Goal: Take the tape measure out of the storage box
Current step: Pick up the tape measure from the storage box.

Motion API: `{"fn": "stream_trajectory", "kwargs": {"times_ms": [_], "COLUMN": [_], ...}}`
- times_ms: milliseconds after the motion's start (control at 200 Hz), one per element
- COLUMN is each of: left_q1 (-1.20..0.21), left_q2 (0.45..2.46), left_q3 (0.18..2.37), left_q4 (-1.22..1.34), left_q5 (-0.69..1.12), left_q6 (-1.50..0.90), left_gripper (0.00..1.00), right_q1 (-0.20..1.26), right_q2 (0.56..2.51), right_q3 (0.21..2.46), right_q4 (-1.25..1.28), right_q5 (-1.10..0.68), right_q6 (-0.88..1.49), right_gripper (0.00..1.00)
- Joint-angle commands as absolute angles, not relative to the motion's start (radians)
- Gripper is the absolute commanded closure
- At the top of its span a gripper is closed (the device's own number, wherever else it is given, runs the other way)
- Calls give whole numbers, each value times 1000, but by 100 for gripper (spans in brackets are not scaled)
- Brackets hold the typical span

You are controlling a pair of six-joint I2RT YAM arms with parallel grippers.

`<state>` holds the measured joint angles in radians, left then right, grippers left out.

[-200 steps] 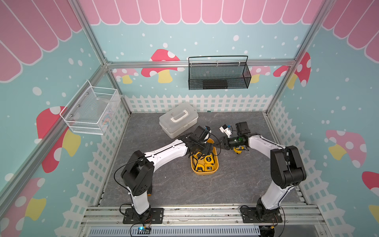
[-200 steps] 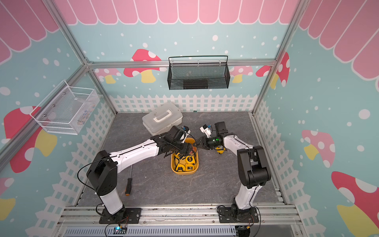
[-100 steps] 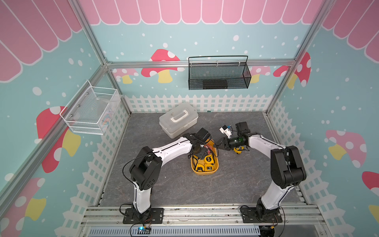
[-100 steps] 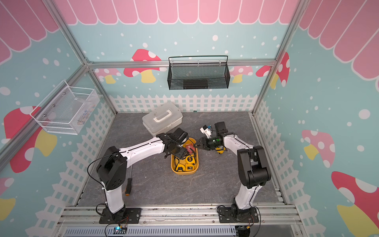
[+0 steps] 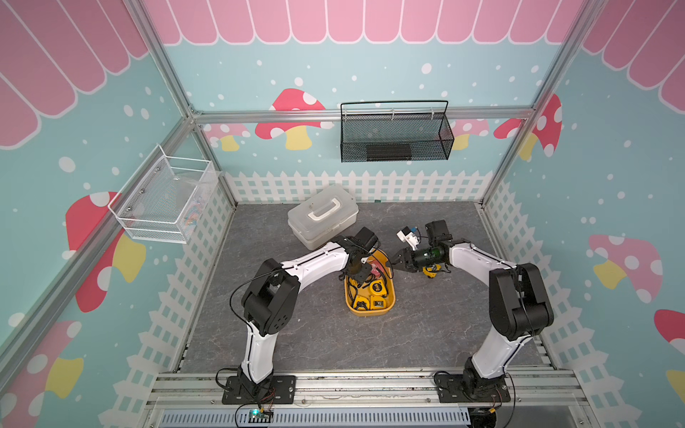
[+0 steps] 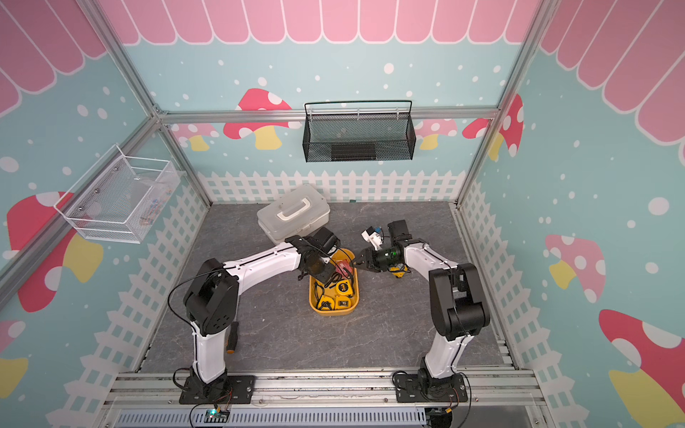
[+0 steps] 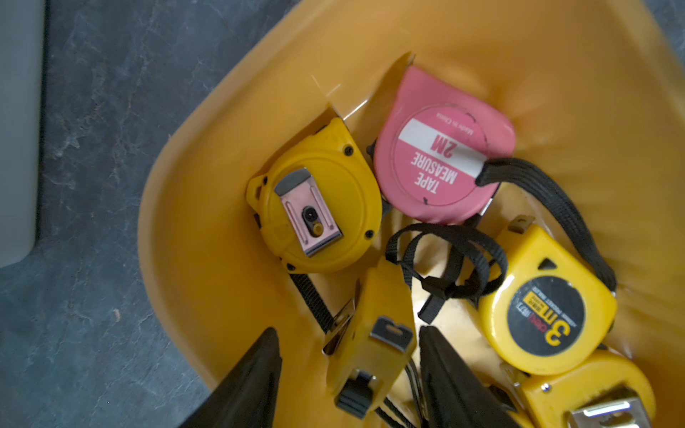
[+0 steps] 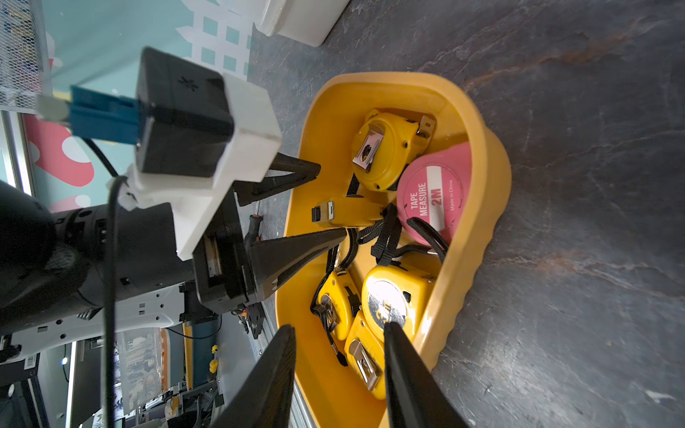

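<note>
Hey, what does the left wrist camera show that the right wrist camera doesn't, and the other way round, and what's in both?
Only the left wrist view: the label on the 3m tape measure is legible.

Only the right wrist view: the left arm's wrist camera, the white fence, and the right gripper at the rim of the storage box.

Both: that box, the pink tape measure, the clip-backed yellow tape measure, and the left gripper, jaws open either side of an edge-on yellow tape measure.
</note>
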<state>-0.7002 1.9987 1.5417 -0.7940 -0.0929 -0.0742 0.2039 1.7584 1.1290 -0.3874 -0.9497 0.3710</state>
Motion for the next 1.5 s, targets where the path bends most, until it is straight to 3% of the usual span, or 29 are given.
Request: {"fn": "stream_trajectory", "kwargs": {"times_ms": [0, 520, 795, 1246, 1496], "left_q1": [-697, -703, -704, -692, -636], "left_q2": [2023, 2043, 2037, 1945, 1859], "left_q3": [1560, 1565, 1564, 1582, 1531], "left_q4": [-808, -808, -807, -765, -648], "left_q5": [-41, 0, -41, 1, 142], "left_q6": [-67, -113, -137, -174, -250], "left_gripper": [43, 66, 74, 79, 81], "right_q1": [207, 205, 205, 204, 204], "right_q2": [1763, 1772, 1766, 1761, 1745], "right_q3": [1146, 1147, 1140, 1146, 1143], "right_q4": [-413, -413, -413, -420, -427], "right_q5": [-942, -942, -940, -936, -940], "right_q6": [351, 350, 348, 339, 308], "right_gripper": [60, 60, 60, 60, 60]}}
